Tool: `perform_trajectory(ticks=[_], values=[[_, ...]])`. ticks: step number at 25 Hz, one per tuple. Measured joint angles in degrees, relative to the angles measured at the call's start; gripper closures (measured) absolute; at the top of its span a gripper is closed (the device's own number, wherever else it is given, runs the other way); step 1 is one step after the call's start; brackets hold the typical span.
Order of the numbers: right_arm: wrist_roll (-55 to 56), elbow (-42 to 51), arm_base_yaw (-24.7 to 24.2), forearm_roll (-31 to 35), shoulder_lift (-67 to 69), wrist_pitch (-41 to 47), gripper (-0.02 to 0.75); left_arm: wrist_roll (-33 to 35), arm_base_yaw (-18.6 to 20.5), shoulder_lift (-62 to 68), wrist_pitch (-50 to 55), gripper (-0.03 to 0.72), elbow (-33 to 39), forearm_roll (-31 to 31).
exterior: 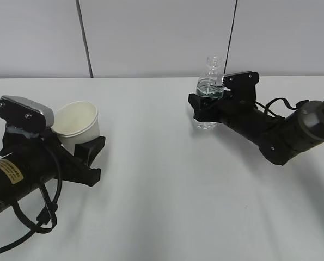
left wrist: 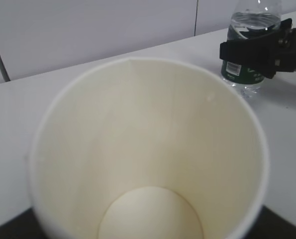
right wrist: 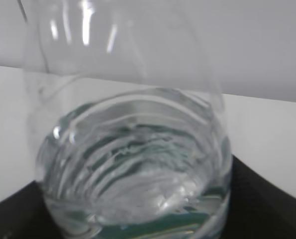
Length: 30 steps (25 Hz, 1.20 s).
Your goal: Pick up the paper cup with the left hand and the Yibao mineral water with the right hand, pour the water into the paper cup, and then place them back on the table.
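Observation:
The cream-white paper cup [exterior: 79,120] sits between the fingers of my left gripper [exterior: 84,138], which is shut on its lower part. The cup leans a little and its inside is dry; it fills the left wrist view [left wrist: 148,144]. The Yibao mineral water [exterior: 211,73], uncapped and part full, stands upright at the back right. My right gripper [exterior: 213,97] is closing around its green-labelled middle. The bottle [right wrist: 133,164] fills the right wrist view and also shows in the left wrist view [left wrist: 243,74]. The bottle rests on the white table [exterior: 162,196]; I cannot tell whether the cup does.
A pale wall with two dark vertical seams [exterior: 85,38] rises behind the table's far edge. A black cable [exterior: 36,223] loops under the left arm. Bare tabletop lies between the two grippers.

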Motion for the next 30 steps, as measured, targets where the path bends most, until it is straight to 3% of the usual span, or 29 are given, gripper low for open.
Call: perform_trajectory(ticks=[10,22,30], values=[[0.0,-0.09,0.0,-0.83,0.0,0.0,0.239,0.0,0.0,0.0,0.0,0.27,0.0,0.0],[-0.86,-0.09,0.0,-1.98,0.0,-0.25,0.262,0.0,0.0,0.0,0.0,0.271,0.0,0.07],[-0.97,0.02,0.0,-9.12,-1.65,0.16,0.262,0.0,0.0,0.0,0.0,0.271,0.0,3.36]])
